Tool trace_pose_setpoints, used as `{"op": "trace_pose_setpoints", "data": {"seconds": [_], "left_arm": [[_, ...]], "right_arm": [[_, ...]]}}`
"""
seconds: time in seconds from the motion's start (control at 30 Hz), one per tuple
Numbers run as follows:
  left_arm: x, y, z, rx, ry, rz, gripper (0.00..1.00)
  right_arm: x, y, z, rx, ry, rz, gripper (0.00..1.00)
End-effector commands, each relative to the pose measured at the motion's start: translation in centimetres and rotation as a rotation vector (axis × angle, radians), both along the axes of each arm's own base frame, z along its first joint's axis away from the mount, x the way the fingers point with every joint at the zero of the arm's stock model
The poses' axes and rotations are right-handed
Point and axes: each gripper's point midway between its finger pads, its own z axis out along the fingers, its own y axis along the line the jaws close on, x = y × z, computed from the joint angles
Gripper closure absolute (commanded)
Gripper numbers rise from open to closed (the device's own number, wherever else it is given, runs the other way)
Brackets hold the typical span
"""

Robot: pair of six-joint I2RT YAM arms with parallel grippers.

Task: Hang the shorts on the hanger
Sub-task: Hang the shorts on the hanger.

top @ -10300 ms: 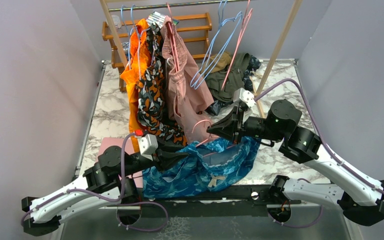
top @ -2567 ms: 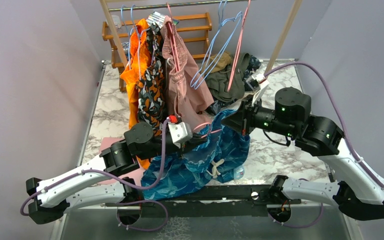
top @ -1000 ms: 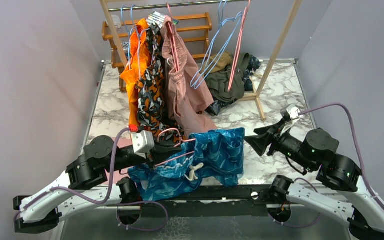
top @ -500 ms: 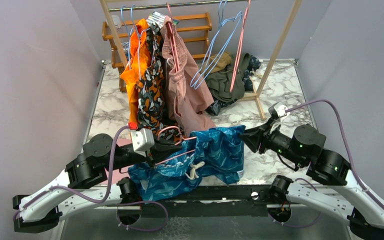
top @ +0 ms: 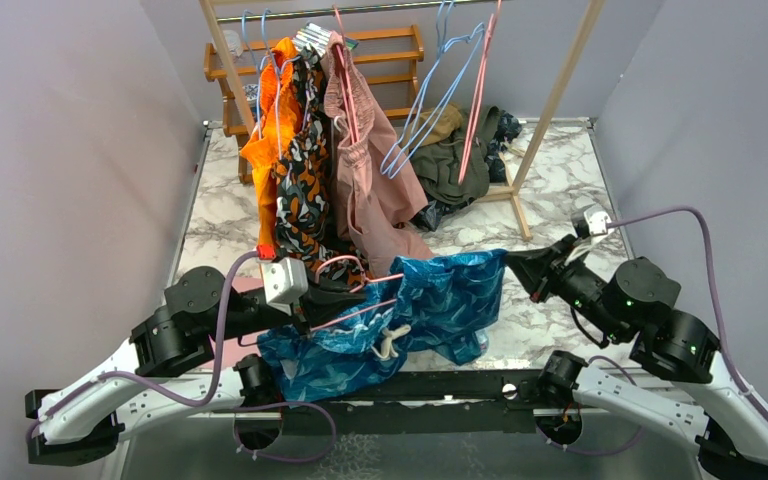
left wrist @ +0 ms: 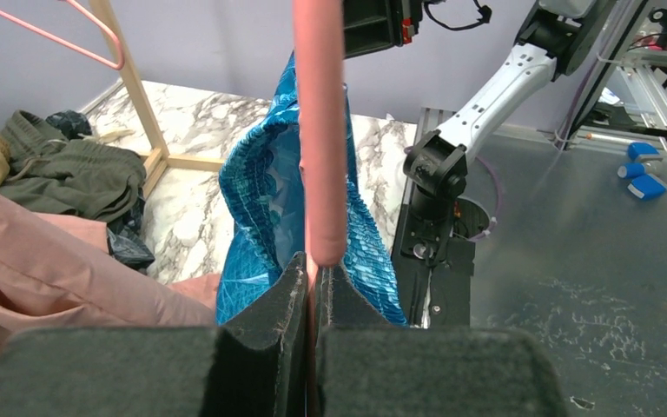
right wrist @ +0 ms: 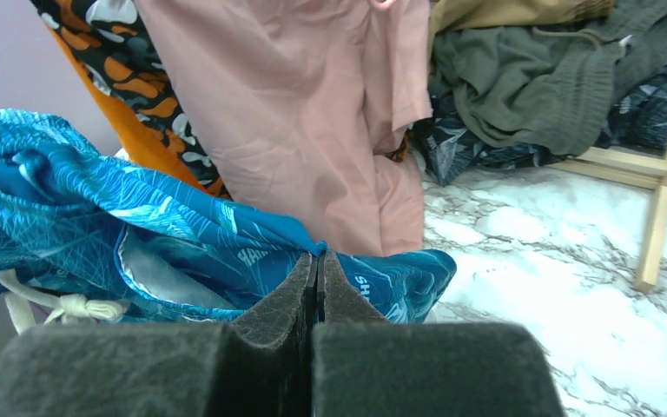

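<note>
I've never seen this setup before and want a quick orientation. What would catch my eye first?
The bright teal shorts held up at front centre between the two arms. The right gripper pinches their edge, while the left gripper clamps the pink hanger that runs into them. Behind, a wooden rack carries a bunch of hanging clothes in orange and pink.

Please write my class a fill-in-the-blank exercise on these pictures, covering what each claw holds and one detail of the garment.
1. The left claw is shut on a thin pink clothes ____.
2. The right claw pinches an edge of the teal-blue, leaf-print ____.
3. The drawstring dangling from that garment's waist is ____ in colour.

Missing words: hanger; shorts; white.
</note>
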Motion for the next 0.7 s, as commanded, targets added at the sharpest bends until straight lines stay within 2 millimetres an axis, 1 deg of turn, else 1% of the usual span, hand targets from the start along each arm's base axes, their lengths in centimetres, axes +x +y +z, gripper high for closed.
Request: {"op": "trace_pose_setpoints", "data": {"seconds": [0.0, 0.1, 0.33, 0.5, 0.6, 0.63, 0.67], "left_arm": [[-1.2, -0.2, 2.6, -0.067, -0.025, -0.068, 1.00], [-1.6, -1.0, 2.2, -0.046, -0.017, -0.108, 1.00], [-2.3, -2.7, 1.3, 0.002, 0.006, -0.184, 1.00], [-2.3, -3.3, 0.9, 0.025, 0.010, -0.208, 1.00], [-2.2, -3.4, 1.0, 0.025, 0.000, -0.202, 1.00], [-2.1, -3.4, 1.1, 0.024, -0.004, -0.201, 1.00], [-2.1, -3.4, 1.1, 0.026, -0.009, -0.200, 1.00]], "right_arm": [[0.2, -2.8, 1.5, -0.001, -0.033, -0.104, 0.99], [0.3, -3.7, 1.6, -0.013, -0.030, -0.139, 0.99], [0.6, -3.9, 2.1, -0.070, -0.043, -0.141, 0.99], [0.9, -4.5, 2.1, -0.135, -0.048, -0.163, 0.98], [0.9, -5.0, 2.0, -0.171, -0.038, -0.179, 0.73], [1.0, -5.2, 2.0, -0.183, -0.036, -0.185, 0.61], [1.0, -5.4, 2.1, -0.190, -0.035, -0.193, 0.55]]}}
